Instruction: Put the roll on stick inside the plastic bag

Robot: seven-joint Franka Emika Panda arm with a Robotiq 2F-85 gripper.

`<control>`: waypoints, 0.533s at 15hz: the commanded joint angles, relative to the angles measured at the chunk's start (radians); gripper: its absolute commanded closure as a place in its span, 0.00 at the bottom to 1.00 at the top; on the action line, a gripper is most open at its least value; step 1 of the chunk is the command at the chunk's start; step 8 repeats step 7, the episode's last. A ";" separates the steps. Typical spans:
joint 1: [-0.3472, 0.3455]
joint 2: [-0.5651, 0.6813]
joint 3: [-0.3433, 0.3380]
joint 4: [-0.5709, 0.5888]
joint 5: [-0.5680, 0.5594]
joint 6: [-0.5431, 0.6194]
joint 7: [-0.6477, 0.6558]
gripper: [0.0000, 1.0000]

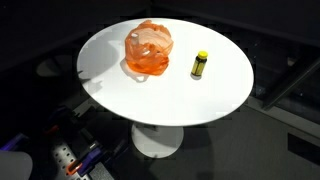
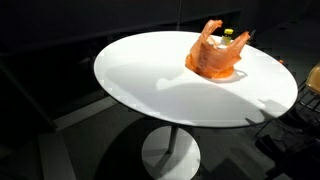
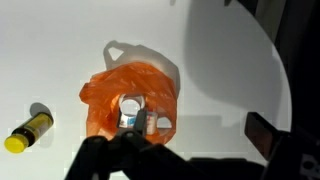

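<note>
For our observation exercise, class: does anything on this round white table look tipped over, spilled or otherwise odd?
The yellow roll-on stick stands upright on the table, apart from the crumpled orange plastic bag, whose mouth gapes open. Nothing looks spilled or broken.

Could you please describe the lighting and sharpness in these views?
In both exterior views the white table glares against a dark room; in an exterior view the bag throws a soft shadow on it; in the wrist view the stick and bag look slightly blurred.
</note>
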 commanded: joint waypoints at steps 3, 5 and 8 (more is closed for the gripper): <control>0.002 -0.050 -0.002 -0.002 0.001 -0.045 0.008 0.00; 0.001 -0.065 -0.004 -0.008 0.003 -0.047 0.008 0.00; 0.001 -0.066 -0.005 -0.013 0.003 -0.047 0.008 0.00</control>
